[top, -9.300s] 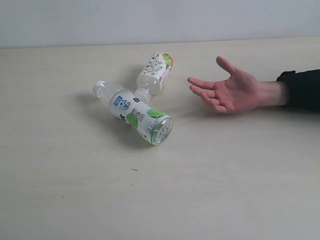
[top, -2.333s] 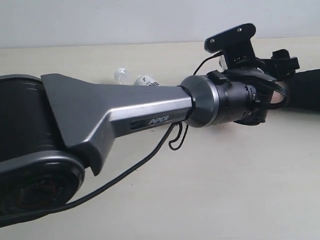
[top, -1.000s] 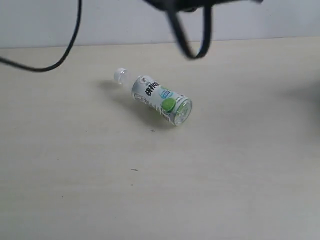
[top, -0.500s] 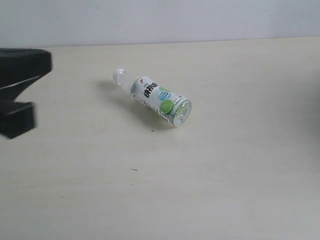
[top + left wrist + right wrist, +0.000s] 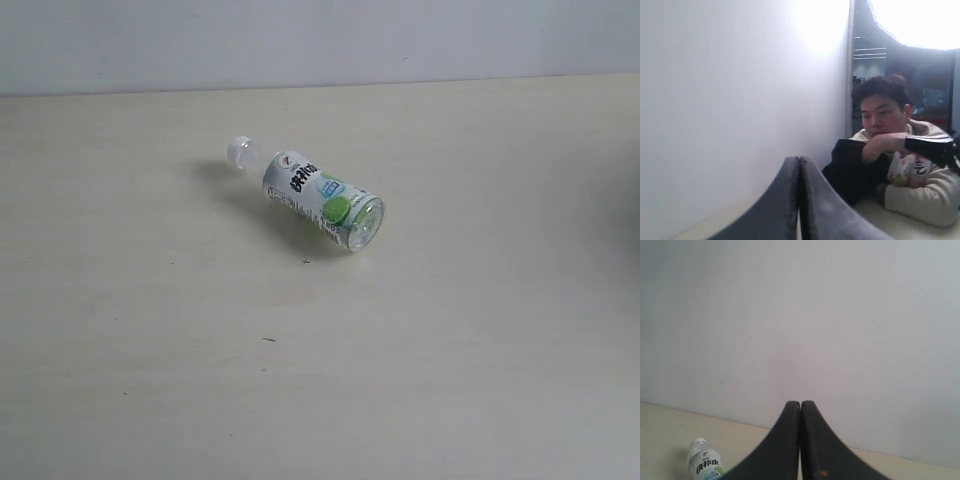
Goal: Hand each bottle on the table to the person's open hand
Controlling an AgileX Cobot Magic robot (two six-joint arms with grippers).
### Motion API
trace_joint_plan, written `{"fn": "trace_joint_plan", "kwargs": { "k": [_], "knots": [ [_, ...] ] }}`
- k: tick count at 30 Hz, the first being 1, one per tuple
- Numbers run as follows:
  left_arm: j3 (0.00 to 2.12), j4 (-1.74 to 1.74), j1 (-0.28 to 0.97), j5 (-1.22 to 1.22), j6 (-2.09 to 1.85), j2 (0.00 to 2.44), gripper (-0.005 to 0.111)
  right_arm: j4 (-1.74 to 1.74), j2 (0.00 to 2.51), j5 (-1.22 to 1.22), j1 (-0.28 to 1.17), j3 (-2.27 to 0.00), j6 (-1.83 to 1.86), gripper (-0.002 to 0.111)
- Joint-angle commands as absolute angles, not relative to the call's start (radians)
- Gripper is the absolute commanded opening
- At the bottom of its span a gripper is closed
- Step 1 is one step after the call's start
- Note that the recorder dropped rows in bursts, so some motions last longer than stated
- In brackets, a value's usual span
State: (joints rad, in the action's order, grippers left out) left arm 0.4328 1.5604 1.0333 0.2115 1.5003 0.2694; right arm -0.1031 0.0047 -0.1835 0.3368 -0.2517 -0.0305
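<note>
One clear bottle (image 5: 315,198) with a white cap and a green-and-blue label lies on its side on the beige table (image 5: 450,340), cap toward the back left. Its cap end also shows low in the right wrist view as the bottle (image 5: 703,464). Neither arm shows in the exterior view. My left gripper (image 5: 799,161) is shut and empty, pointing at a white wall. My right gripper (image 5: 800,404) is shut and empty too. In the left wrist view a seated person has a colourful print on the chest of their top. No open palm-up hand is in view.
A pale wall (image 5: 320,40) runs behind the table's far edge. The person in a cream and black top (image 5: 890,165) sits at the table's side, leaning on one arm.
The left arm, seen at the left edge half a second ago, has left the exterior view. The bottle on the table has not moved. The open hand seen earlier is gone.
</note>
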Motion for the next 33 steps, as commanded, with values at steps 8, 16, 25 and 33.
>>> {"fn": "trace_joint_plan", "kwargs": {
  "k": [8,16,25,33],
  "knots": [
    [0.254,1.669,1.036,0.369,1.095,0.29,0.0,-0.103,0.0,-0.188,0.337,-0.247,-0.03,0.0],
    [0.254,1.573,1.036,0.697,1.106,0.071,0.0,-0.103,0.0,-0.188,0.337,-0.247,-0.03,0.0],
    [0.254,1.528,1.036,0.744,1.102,0.0,0.0,-0.103,0.0,-0.188,0.337,-0.247,-0.03,0.0],
    [0.254,1.521,1.036,0.713,1.102,0.0,0.0,-0.103,0.0,-0.188,0.337,-0.247,-0.03,0.0]
  ]
}}
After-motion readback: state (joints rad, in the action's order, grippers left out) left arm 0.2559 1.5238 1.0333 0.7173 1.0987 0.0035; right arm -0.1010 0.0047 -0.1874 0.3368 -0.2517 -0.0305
